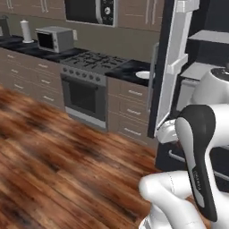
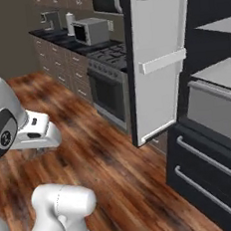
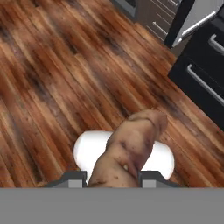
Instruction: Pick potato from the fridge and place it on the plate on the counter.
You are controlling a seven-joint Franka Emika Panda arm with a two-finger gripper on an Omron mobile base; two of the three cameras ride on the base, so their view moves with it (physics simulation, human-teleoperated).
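In the hand view my gripper (image 3: 111,177) is shut on the potato (image 3: 131,151), a brown mottled oval lump that sticks out past the finger tips, high above the wooden floor (image 3: 65,65). The open fridge (image 2: 219,77) stands to the right with light grey shelves, a grey drawer and its white door (image 2: 157,58) swung out. The white plate (image 1: 143,74) lies on the black counter (image 1: 125,70) right of the stove, partly hidden by the fridge door. My hand (image 2: 37,134) hangs over the floor, well left of the fridge.
A grey gas stove (image 1: 89,60) with an oven below stands left of the plate. Further left on the counter are a small microwave (image 1: 53,39) and a white roll (image 1: 27,31). The fridge door's edge (image 1: 165,80) juts between my arm and the counter.
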